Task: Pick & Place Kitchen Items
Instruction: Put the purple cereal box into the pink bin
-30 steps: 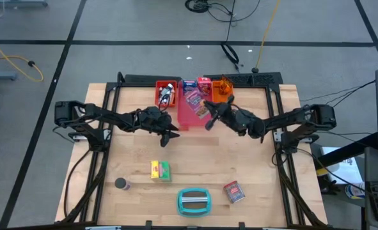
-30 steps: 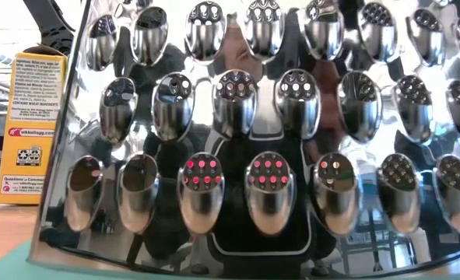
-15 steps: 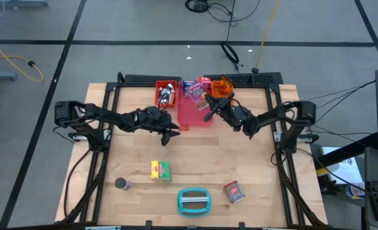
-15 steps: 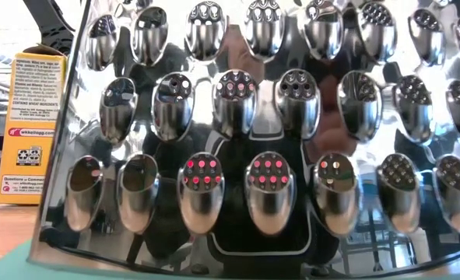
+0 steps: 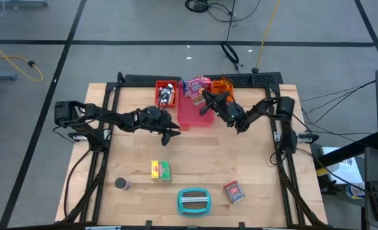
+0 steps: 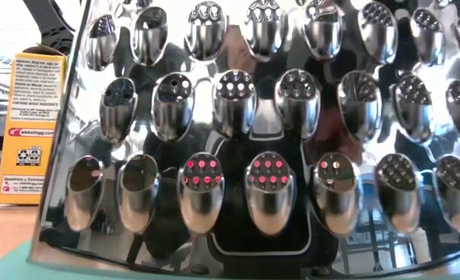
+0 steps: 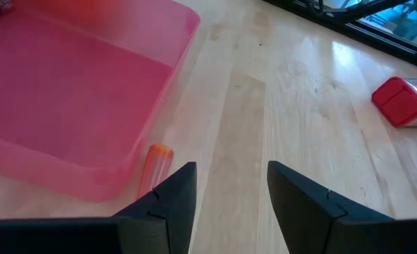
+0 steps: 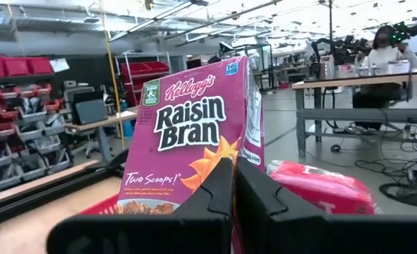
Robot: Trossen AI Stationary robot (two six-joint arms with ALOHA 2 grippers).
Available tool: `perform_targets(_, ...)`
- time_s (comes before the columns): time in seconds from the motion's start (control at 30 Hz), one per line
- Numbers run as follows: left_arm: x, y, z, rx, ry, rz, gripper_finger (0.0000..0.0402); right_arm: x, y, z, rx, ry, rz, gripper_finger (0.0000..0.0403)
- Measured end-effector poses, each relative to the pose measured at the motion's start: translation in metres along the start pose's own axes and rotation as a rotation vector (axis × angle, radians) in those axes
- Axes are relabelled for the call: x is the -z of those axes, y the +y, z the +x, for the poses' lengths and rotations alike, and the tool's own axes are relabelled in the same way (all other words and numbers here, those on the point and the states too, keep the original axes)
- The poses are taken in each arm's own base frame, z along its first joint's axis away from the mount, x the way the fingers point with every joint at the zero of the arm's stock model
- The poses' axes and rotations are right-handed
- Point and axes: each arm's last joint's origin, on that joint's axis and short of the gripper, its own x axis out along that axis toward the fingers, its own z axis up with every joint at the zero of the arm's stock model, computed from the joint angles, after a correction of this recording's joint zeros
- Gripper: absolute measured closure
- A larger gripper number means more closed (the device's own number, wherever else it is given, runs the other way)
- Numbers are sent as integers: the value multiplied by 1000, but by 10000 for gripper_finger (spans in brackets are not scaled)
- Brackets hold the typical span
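The surface [image 5: 195, 160] carried a pink tray [image 5: 194, 114] at its far edge, with a red tray [image 5: 165, 93] and an orange tray [image 5: 223, 85] either side of it. A teal-and-grey grater [image 5: 194, 200] lay at the near edge and blocked almost the whole low view.

The right pincer [image 5: 206, 97] hovered over the far rim of the pink tray, fingers closed on the lower edge of a purple Raisin Bran box [image 8: 194, 141], which stood upright in the wrist view. A red-and-white pack [image 8: 321, 185] lay just behind it.

The left pincer [image 5: 171, 135] waited beside the pink tray's near left corner, jaws parted and empty. A small orange bottle [image 7: 156, 161] lay against the tray wall just ahead of it.

Still loose on the surface were the yellow and green boxes [image 5: 160, 170], a red-white box [image 5: 233, 191] and a dark can [image 5: 121, 184].

Risks, as judged: the hold caught only the box's bottom edge, so it could pivot or slip in transit. Released at the rim, it could topple outside the tray or onto the pack behind.
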Motion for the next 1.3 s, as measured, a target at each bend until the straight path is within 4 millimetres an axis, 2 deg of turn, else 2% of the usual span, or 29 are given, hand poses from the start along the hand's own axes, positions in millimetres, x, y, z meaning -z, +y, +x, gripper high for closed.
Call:
perform_targets(0.17,0,-1,0,4,-1,2,227,8,6,12,-1,5,-29,403)
perform_targets(0.77,0,-2,0,11,-1,12,227,-1,12,25,32,-42,-68,400)
perform_targets(1.1,0,-2,0,11,-1,12,227,1,8,28,42,-16,-97,362)
perform_targets(1.3,0,-2,0,11,-1,12,227,1,4,30,54,-12,-56,334)
